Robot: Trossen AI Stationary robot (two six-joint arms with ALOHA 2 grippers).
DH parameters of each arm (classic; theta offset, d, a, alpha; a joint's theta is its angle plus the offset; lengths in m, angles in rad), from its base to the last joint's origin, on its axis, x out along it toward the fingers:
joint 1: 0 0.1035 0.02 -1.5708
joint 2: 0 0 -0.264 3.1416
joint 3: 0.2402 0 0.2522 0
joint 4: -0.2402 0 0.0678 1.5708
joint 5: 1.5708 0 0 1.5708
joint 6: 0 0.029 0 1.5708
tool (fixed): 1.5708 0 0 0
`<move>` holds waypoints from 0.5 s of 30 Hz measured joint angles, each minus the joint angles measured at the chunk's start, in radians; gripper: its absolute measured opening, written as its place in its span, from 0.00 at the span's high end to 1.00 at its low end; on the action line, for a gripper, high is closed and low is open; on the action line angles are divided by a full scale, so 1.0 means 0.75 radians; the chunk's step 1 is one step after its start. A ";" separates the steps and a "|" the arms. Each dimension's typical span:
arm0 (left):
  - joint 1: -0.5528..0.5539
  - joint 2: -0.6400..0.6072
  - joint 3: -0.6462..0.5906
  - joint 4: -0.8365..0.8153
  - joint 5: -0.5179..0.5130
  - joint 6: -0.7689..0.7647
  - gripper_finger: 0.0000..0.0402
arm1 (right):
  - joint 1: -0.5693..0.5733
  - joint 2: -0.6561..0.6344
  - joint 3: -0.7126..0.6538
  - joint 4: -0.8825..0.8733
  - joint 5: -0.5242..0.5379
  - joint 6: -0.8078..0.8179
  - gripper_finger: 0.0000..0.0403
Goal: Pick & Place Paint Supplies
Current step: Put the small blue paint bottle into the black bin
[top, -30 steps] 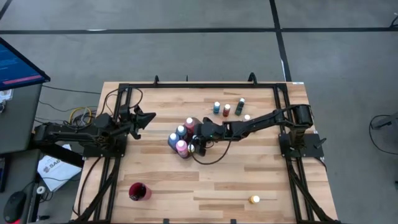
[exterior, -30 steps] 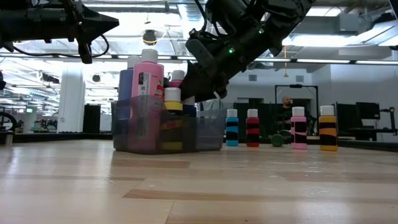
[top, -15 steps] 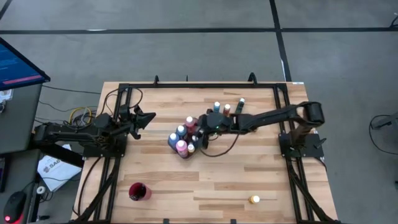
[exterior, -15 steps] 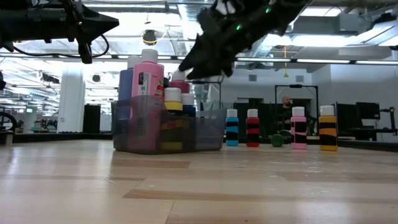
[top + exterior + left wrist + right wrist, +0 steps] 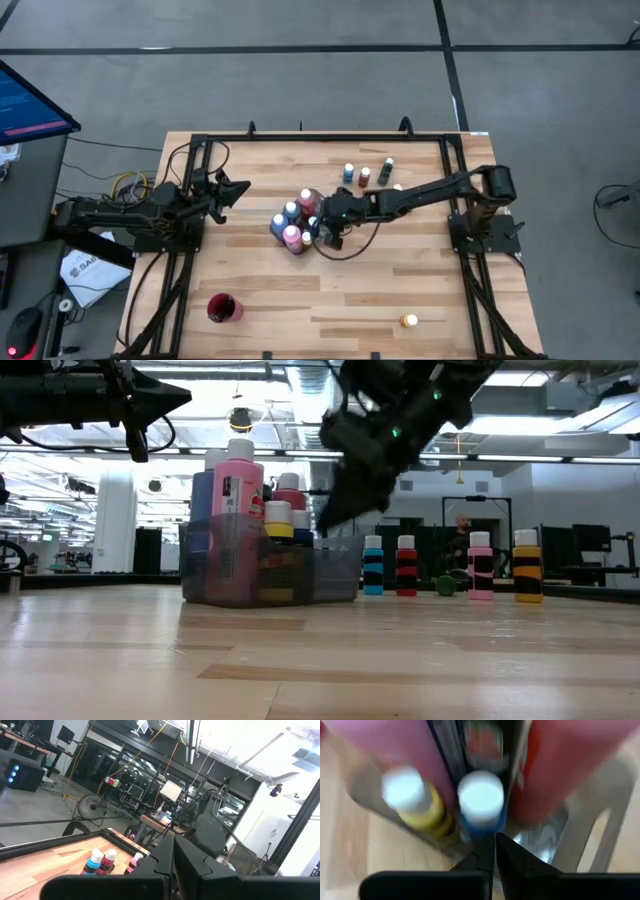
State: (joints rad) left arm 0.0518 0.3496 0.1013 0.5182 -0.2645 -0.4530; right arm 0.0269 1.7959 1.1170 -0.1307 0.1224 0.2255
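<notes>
The right gripper (image 5: 323, 232) hangs over the near right edge of a clear bin (image 5: 335, 572) at the middle of the table (image 5: 350, 300), its fingers (image 5: 490, 855) pressed together and holding nothing. In the right wrist view the fingertips point down at a white-capped blue bottle (image 5: 480, 800) standing inside the bin, with a yellow bottle (image 5: 415, 802) just beside it, a large pink bottle (image 5: 395, 745) behind that and a red one (image 5: 565, 765) on the other side. The low view shows the same bin packed with upright bottles; the tall pink one (image 5: 238, 485) rises well above its wall.

Behind the bin, four more bottles stand apart in a loose row on the table: a blue one (image 5: 373, 565), a red one (image 5: 406, 565), a pink one (image 5: 481, 565) and a yellow one (image 5: 527, 565). From above, three of them sit near the table's far edge, blue (image 5: 348, 173), red (image 5: 365, 177) and a dark green one (image 5: 386, 168). A single yellow bottle (image 5: 409, 321) lies well apart near the front right of the table.

The left gripper (image 5: 238, 187) waits above the table's left side, fingers (image 5: 175, 860) closed and empty. A red cup (image 5: 223, 308) stands at the front left.
</notes>
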 joint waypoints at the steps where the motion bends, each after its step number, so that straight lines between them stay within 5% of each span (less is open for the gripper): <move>1: 0.000 0.000 0.000 0.000 0.000 0.000 0.99 | 0.000 0.016 -0.002 -0.014 -0.002 0.017 0.96; 15: 0.000 0.000 0.000 0.000 0.000 0.000 0.99 | -0.013 0.058 0.000 0.088 -0.028 0.005 0.99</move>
State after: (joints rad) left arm 0.0519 0.3497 0.1013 0.5182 -0.2644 -0.4530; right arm 0.0170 1.8392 1.1172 -0.0650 0.1017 0.2291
